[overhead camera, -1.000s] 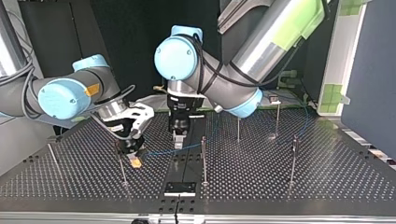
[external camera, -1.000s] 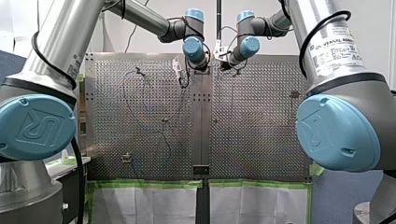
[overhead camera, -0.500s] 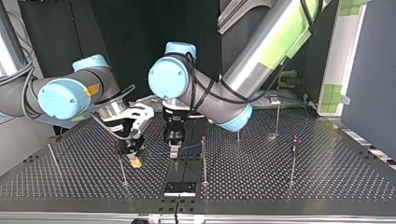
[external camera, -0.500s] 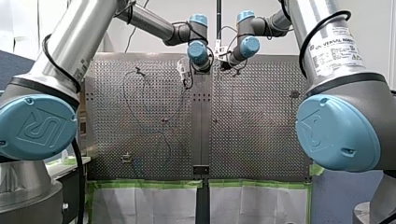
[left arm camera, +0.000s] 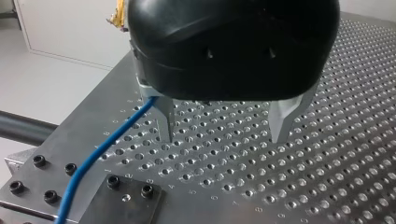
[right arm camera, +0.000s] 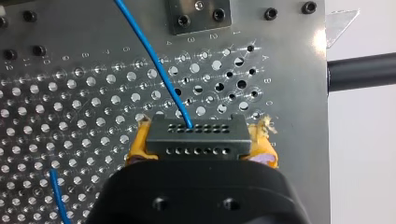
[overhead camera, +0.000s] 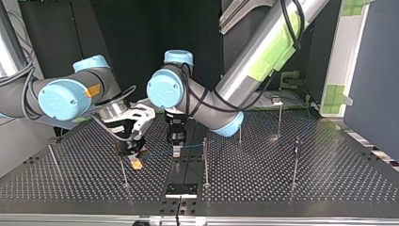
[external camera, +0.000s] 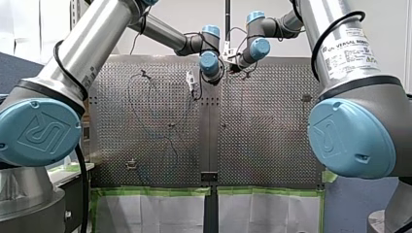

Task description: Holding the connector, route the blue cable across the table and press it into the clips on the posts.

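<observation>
My right gripper [right arm camera: 198,142] is shut on the black connector [right arm camera: 196,133], which sits between its yellow pads [right arm camera: 137,147]. The blue cable [right arm camera: 149,56] leaves the connector's face and runs ahead over the perforated table [right arm camera: 70,93]. In the top view my right gripper [overhead camera: 135,161] hangs low at the left of centre, and my left gripper [overhead camera: 176,149] stands close beside it over the cable [overhead camera: 160,153]. My left gripper [left arm camera: 224,137] is open, its metal fingers [left arm camera: 166,123] wide apart just above the table with nothing between them. The cable [left arm camera: 93,158] passes outside one finger.
Thin posts stand on the table: one [overhead camera: 204,160] just beside my left gripper, one [overhead camera: 122,169] by my right gripper, others [overhead camera: 295,160] further at the top view's right. A dark screwed plate [overhead camera: 181,189] lies near the table's front edge.
My left arm has swung toward my right gripper and come lower, its gripper now nearer the cable. My right arm has held still with the connector.
</observation>
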Robot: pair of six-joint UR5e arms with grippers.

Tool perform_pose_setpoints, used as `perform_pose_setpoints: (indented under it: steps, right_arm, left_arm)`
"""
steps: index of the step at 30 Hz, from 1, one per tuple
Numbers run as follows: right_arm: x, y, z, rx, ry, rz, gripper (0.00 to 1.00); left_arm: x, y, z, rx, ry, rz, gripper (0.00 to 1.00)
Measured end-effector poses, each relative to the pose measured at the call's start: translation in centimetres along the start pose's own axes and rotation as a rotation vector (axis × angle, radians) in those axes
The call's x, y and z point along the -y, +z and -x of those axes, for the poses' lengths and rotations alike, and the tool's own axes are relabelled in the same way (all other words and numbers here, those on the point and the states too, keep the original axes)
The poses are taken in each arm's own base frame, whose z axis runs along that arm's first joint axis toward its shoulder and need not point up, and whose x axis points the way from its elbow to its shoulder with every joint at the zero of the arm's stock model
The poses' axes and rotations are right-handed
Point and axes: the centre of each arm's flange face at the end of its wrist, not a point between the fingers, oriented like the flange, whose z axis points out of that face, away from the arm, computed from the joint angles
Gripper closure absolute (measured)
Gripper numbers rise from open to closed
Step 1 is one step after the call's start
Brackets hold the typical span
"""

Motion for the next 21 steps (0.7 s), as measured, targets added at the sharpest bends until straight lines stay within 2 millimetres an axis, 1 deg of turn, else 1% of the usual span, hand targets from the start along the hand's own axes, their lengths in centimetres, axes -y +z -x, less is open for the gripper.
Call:
perform_pose_setpoints:
  steps: [1,3,4,5,6,7,8,9,17,21]
  right_arm:
    - [0.00,0.00,0.00,0.000,0.000,0.000,1.00]
    - [-0.01,0.00,-0.01,0.000,0.000,0.000,1.00]
    - [-0.01,0.01,0.00,0.000,0.000,0.000,1.00]
    - [-0.01,0.01,0.00,0.000,0.000,0.001,1.00]
    - [-0.01,0.01,0.00,-0.001,0.000,0.001,1.00]
    - [-0.01,0.01,0.00,0.000,0.000,0.001,1.00]
    - [-0.02,0.01,0.01,0.000,0.000,0.001,1.00]
    - [-0.04,0.03,0.02,0.000,0.000,0.001,1.00]
    - [0.09,0.04,0.13,0.002,0.000,-0.002,1.00]
    - [0.26,-0.03,0.61,0.011,-0.002,-0.003,1.00]
  left_arm:
    - [0.03,-0.05,-0.01,0.001,0.004,0.003,0.14]
    - [0.07,-0.14,-0.03,0.003,0.012,0.010,0.46]
    - [0.09,-0.16,-0.02,0.004,0.014,0.013,0.46]
    - [0.09,-0.18,-0.02,0.005,0.016,0.015,0.57]
    - [0.09,-0.20,-0.02,0.006,0.018,0.017,0.75]
    - [0.08,-0.19,-0.02,0.006,0.019,0.019,0.75]
    - [0.07,-0.19,-0.02,0.007,0.020,0.020,0.86]
    - [0.04,-0.19,-0.01,0.008,0.020,0.023,1.00]
    - [-0.04,-0.34,0.07,0.013,0.020,0.044,1.00]
    - [-0.12,-0.72,-0.06,0.004,0.021,0.068,1.00]
